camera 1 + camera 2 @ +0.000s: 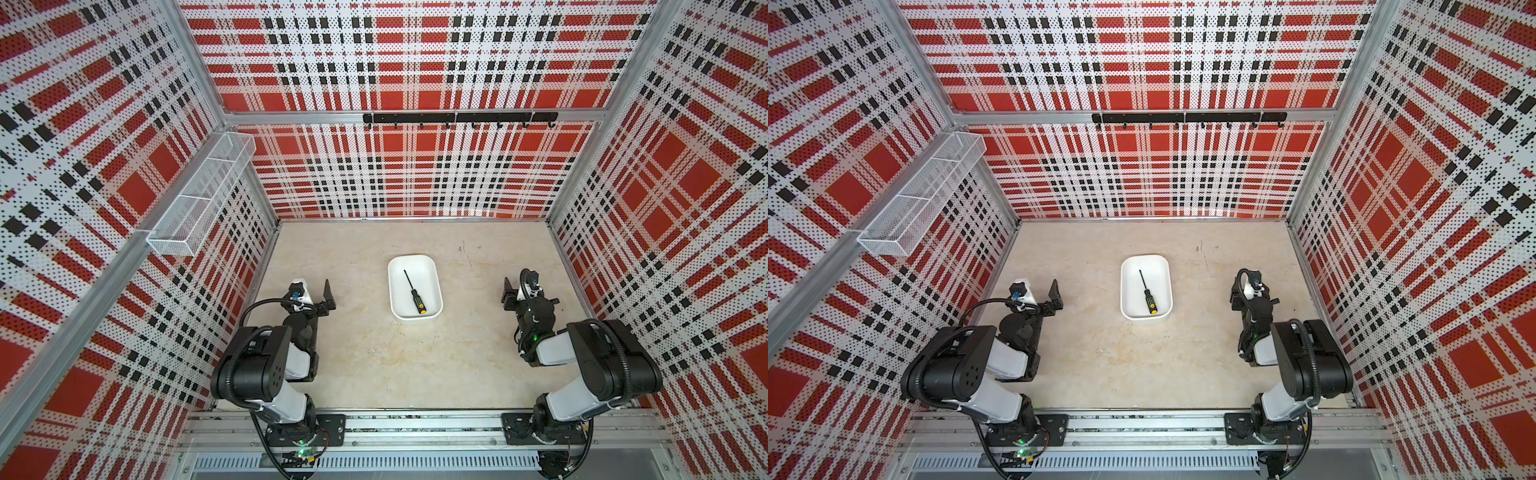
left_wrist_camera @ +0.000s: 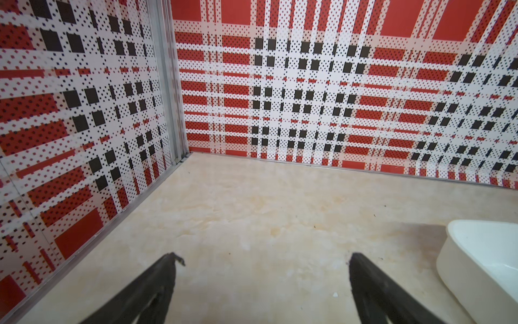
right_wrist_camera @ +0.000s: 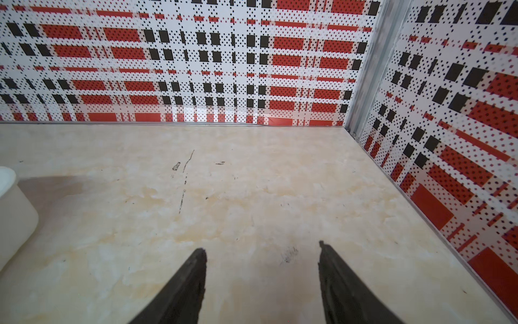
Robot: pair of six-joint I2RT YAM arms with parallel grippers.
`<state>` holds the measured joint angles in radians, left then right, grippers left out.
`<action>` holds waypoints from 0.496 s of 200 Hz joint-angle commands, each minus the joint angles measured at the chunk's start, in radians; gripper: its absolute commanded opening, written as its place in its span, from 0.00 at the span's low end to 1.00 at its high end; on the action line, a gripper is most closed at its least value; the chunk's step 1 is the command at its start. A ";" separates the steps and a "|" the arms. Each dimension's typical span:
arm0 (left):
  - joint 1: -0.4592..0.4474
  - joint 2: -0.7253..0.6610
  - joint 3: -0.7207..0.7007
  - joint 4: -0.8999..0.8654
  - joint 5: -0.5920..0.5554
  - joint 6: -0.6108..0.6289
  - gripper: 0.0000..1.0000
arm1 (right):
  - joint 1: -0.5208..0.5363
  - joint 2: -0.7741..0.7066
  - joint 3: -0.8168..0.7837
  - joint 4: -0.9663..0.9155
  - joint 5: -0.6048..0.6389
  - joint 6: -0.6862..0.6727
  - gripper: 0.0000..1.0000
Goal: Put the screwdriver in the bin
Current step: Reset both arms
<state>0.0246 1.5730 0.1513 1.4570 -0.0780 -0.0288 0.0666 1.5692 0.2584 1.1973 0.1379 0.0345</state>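
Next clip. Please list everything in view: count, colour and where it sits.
screwdriver: one; black handle, yellow-orange butt, dark shaft; lying inside the bin, butt toward the robot.
bin: one; white; on the table, between the two arms.
wire mesh basket: one; white; hung on the wall at the robot's left.
hook rail: one; black; on the back wall.
table: one; beige, scuffed.
walls: three; red, white and black plaid.
left claw: one; black; open, empty, left of the bin.
right claw: one; black; open, empty, right of the bin.
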 commanded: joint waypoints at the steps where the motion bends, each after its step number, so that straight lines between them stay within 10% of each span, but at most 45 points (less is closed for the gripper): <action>1: 0.006 -0.004 0.058 -0.076 0.002 0.010 0.98 | -0.011 0.002 0.018 -0.011 -0.024 -0.006 0.76; 10: 0.006 0.002 0.055 -0.050 -0.005 -0.002 0.98 | -0.012 0.003 0.021 -0.017 -0.023 -0.004 1.00; 99: 0.006 0.000 0.054 -0.052 -0.007 -0.001 0.98 | -0.012 0.003 0.031 -0.036 -0.004 0.005 1.00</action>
<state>0.0257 1.5730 0.2028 1.4033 -0.0799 -0.0341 0.0616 1.5692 0.2703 1.1599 0.1307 0.0429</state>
